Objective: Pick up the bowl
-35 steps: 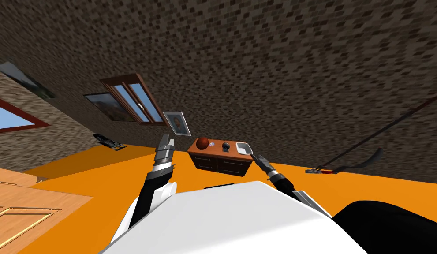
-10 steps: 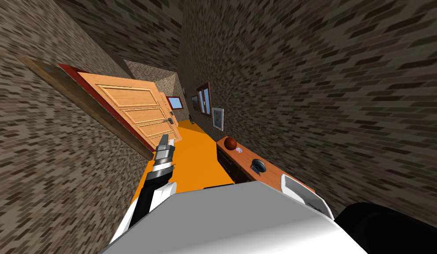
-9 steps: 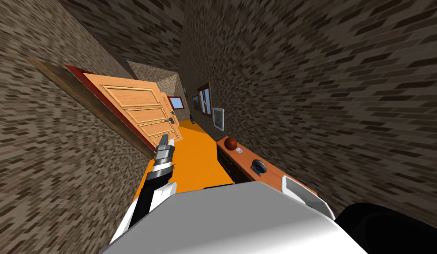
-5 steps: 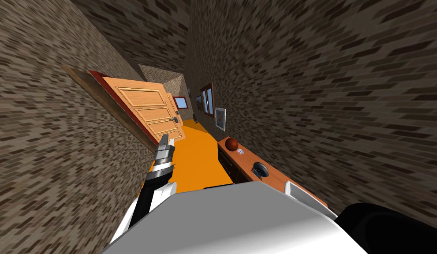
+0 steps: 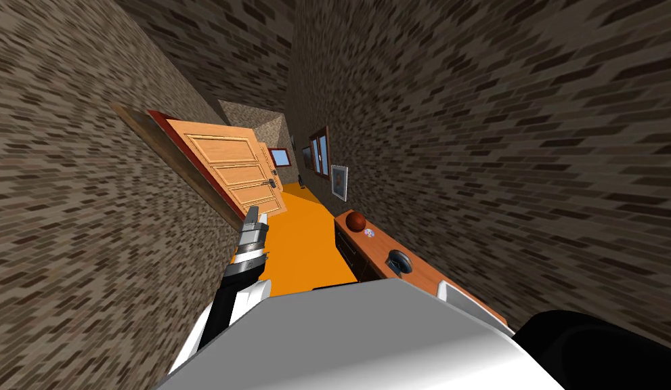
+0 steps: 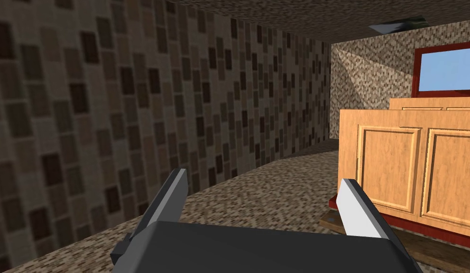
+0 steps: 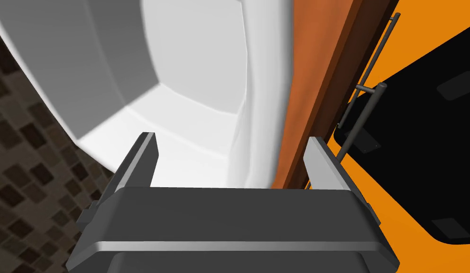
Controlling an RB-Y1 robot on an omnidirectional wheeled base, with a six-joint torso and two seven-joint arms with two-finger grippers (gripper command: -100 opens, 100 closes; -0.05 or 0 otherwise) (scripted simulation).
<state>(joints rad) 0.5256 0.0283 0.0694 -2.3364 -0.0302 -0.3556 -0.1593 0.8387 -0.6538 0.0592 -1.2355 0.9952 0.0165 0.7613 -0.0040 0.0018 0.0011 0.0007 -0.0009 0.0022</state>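
The white bowl (image 7: 196, 71) sits on the counter (image 7: 309, 71), upper centre of the right wrist view, straight ahead of the right arm's jaws, which stand spread astride its near wall

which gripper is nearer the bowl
Right. The right gripper is open directly at the white bowl on the cabinet, straddling its rim; the left gripper is held out toward the door, away from the cabinet.
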